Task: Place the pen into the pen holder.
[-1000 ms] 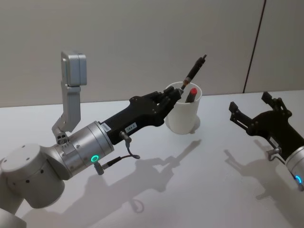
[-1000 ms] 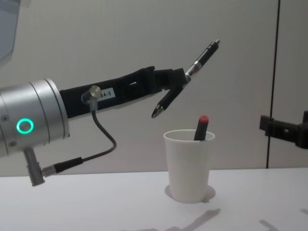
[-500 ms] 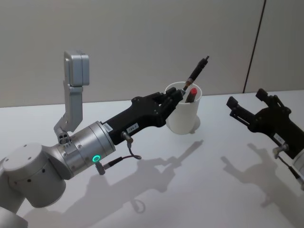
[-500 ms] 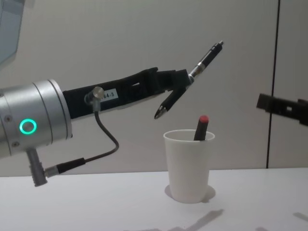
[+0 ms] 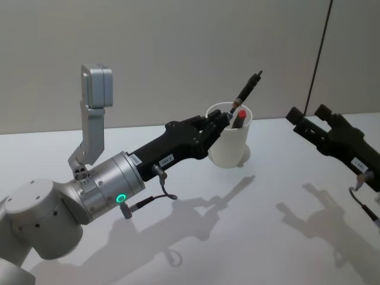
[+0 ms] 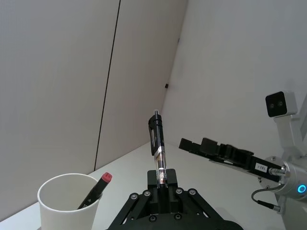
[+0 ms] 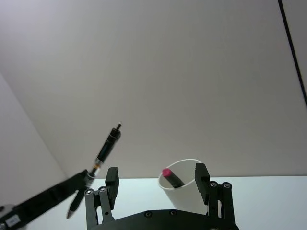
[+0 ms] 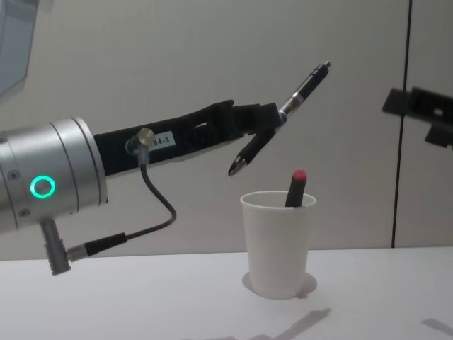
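Note:
My left gripper [image 5: 224, 120] [image 8: 273, 120] [image 6: 162, 178] is shut on a dark pen [image 5: 248, 86] [image 8: 306, 83] [image 6: 157, 140] near its middle. The pen is tilted, its clip end up and away, and its writing tip hangs a little above the rim of the pen holder [image 5: 230, 142] [image 8: 277, 244] [image 6: 64, 203], over its left edge in the chest view. The pen holder is a white paper cup standing on the table with a red-capped marker [image 8: 296, 188] [image 5: 238, 117] leaning inside. My right gripper [image 5: 309, 114] [image 7: 157, 176] is open in the air, to the right of the cup.
The white table [image 5: 249, 237] stretches in front of the cup, bare but for shadows. A pale wall with a dark vertical seam [image 5: 317, 56] stands close behind. My left arm's cable [image 8: 152, 212] loops below the wrist.
My right gripper has risen and moved back, from low at the right to about the pen's height. The left gripper and pen have crept slightly to the right.

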You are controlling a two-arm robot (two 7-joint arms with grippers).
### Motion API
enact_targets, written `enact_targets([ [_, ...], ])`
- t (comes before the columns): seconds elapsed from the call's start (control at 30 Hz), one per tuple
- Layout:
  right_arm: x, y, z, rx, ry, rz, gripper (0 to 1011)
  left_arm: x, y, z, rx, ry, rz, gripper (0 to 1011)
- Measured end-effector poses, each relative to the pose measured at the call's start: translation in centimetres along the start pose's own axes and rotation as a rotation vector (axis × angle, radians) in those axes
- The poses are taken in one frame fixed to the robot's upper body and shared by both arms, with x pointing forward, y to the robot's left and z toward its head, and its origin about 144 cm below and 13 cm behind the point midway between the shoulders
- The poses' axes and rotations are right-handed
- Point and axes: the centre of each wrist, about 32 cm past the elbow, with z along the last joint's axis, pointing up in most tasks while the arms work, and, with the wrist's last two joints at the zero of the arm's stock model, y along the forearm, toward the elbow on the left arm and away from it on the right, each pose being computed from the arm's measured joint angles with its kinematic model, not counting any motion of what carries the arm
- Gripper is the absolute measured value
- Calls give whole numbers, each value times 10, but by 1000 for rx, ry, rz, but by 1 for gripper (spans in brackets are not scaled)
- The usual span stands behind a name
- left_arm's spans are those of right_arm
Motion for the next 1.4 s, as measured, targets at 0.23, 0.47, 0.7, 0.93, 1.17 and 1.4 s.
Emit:
enact_targets([
  [0.23,0,2,6,7,114,44,1001,0,0,0,0,0,-1,115],
  [0.47,-2,8,10,4,267,106,1001,0,0,0,0,-1,-1,116],
  [0.7,-7,17,8,-14,389,156,1001,0,0,0,0,-1,-1,116],
  [0.93,-15,28,2,-31,481,186,1001,0,0,0,0,-1,-1,115],
  [1.17,-23,33,-3,-33,514,178,1001,0,0,0,0,0,-1,115],
  [1.4,-33,39,-11,-14,526,154,1001,0,0,0,0,0,0,115],
])
